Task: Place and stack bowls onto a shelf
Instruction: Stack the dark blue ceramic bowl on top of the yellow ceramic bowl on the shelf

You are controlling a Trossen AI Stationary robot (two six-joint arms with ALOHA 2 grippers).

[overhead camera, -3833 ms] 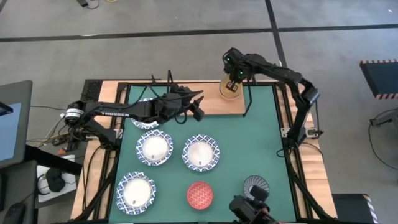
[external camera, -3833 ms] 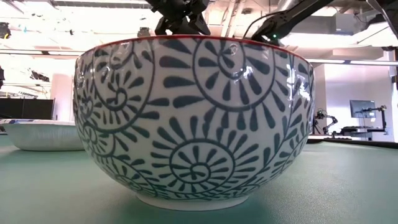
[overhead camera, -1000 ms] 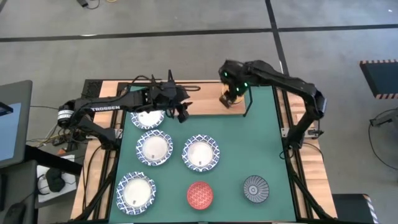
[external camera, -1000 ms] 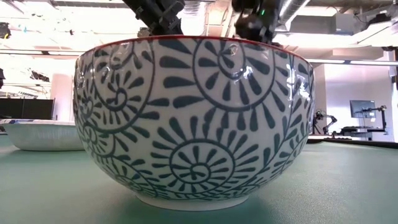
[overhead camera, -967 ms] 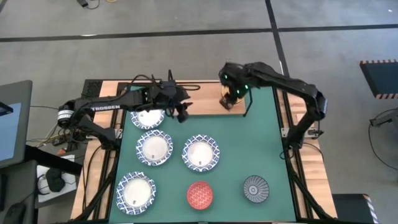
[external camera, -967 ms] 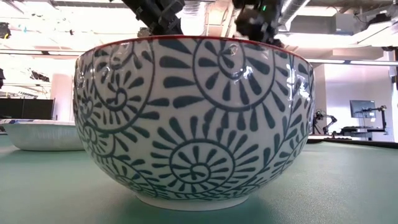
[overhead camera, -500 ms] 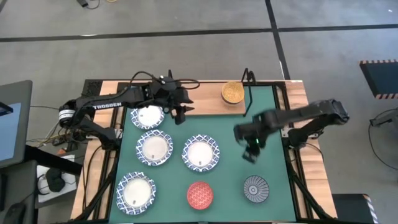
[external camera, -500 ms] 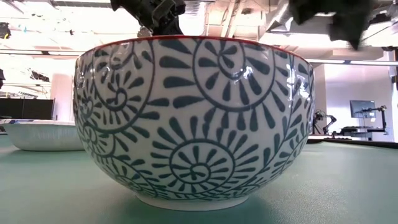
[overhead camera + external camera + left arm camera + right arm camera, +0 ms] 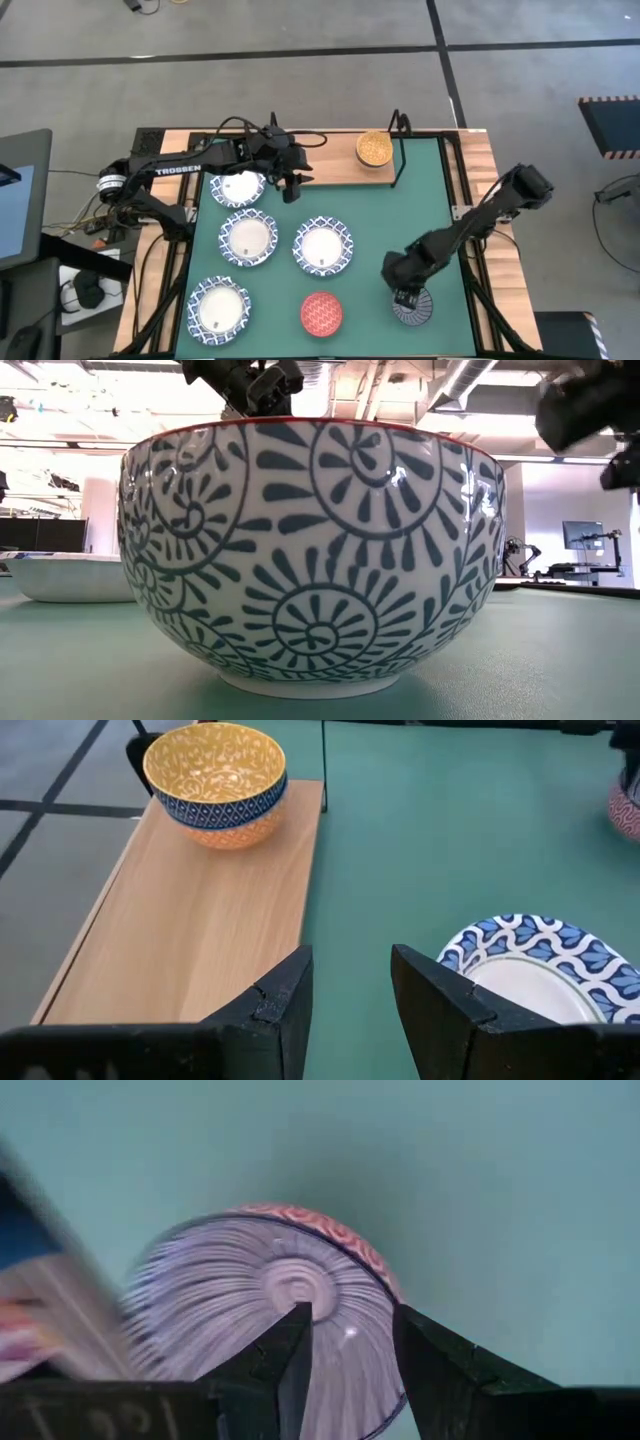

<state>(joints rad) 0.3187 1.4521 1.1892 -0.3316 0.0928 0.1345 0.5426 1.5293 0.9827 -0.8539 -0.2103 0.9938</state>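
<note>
Grey striped bowl, lower right: rigid, probably slick, breakable; grip by rim. Right gripper above, jaws spread. Left gripper spread, upper centre.

1. In the low view the red patterned bowl fills most of the frame and hides the table behind it, shelf included.
2. In the high view the right gripper covers the upper left part of the grey radial-striped bowl.
3. In the right wrist view that bowl is motion-blurred, and the object at the frame's left edge is smeared beyond telling.
4. In the left wrist view a white blue-rimmed bowl is cut off at the lower right.
</note>
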